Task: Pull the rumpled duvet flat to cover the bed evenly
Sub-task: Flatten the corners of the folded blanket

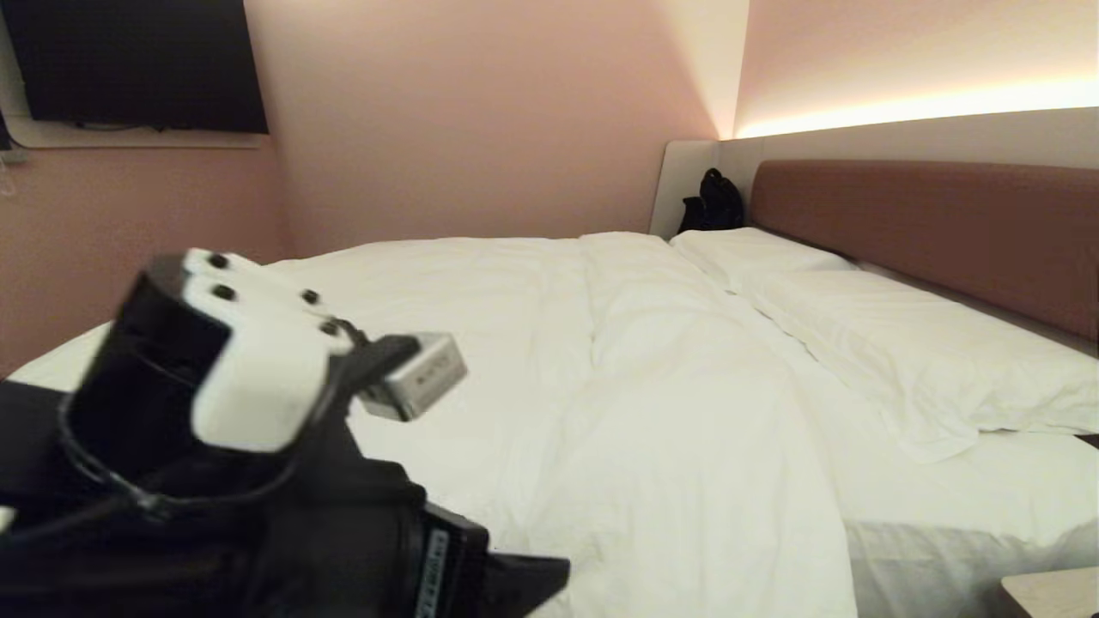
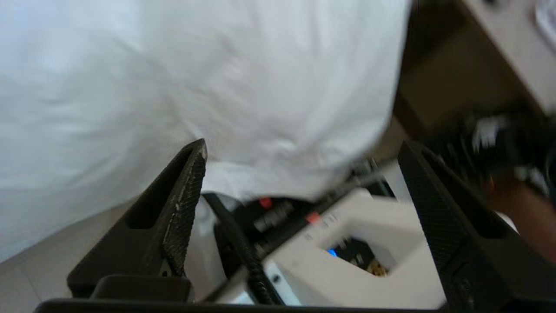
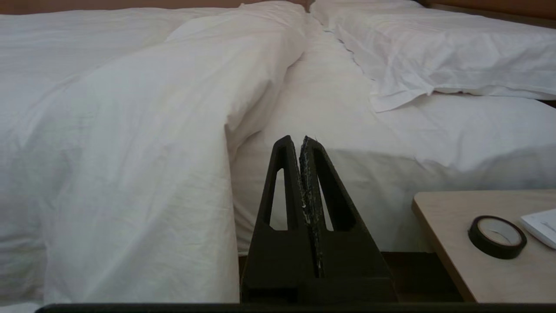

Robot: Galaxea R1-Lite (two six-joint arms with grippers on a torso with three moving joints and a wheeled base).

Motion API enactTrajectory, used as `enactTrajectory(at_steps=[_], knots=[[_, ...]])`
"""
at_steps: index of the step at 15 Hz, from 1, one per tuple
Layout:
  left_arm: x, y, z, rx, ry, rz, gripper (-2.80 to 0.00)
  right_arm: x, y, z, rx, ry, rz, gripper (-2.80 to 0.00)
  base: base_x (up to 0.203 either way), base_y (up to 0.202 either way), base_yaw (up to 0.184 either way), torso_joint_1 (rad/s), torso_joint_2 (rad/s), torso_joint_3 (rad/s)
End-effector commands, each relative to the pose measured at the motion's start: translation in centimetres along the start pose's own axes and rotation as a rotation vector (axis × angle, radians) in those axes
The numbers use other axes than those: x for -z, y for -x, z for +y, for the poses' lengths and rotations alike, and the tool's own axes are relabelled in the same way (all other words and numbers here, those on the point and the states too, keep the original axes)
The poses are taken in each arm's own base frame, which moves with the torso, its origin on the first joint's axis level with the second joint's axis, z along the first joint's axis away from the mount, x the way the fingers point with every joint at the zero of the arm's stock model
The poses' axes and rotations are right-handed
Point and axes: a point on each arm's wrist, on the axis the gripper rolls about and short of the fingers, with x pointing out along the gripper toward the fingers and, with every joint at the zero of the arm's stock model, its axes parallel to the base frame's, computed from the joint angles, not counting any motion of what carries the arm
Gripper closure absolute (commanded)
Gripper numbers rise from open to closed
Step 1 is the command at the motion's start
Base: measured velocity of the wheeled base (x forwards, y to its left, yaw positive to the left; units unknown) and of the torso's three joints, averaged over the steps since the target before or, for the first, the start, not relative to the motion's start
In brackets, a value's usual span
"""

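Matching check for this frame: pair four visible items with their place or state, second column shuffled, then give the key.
Column one:
1. left gripper
2. right gripper
3. duvet
4. roll of black tape

Column two:
A. lying on the wooden side table
B. fingers apart, nothing between them
C. spread over the bed below the pillows
D. fingers pressed together, pointing at the bed

Pairs: 1-B, 2-D, 3-C, 4-A
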Motion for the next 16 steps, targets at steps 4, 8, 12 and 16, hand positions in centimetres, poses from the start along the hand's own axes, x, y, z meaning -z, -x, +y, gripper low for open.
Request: enactTrajectory(at_steps=[4,8,12,16], knots=[[0.3,9.1,4.5,-0.141,0.115,-0.326,-2.8,0.0,0.0,0.0,0.0,0.001,0.001,0.0,0.0,0.0,0.0,0.0,0.0,0.0],[3.7,14.0,5.5,-0.254,0.093,-0.472,0.0,0.0,0.0,0.0,0.0,0.001,0.001,0.0,0.0,0.0,0.0,0.0,0.0,0.0],[5.3,15.9,5.5,-0.386,0.064,-0.558,0.0,0.0,0.0,0.0,0.0,0.001,0.001,0.0,0.0,0.0,0.0,0.0,0.0,0.0],[6.6,17.6,5.5,-0.587,0.091,-0.674,0.0,0.0,0.0,0.0,0.0,0.001,0.001,0.0,0.0,0.0,0.0,0.0,0.0,0.0]])
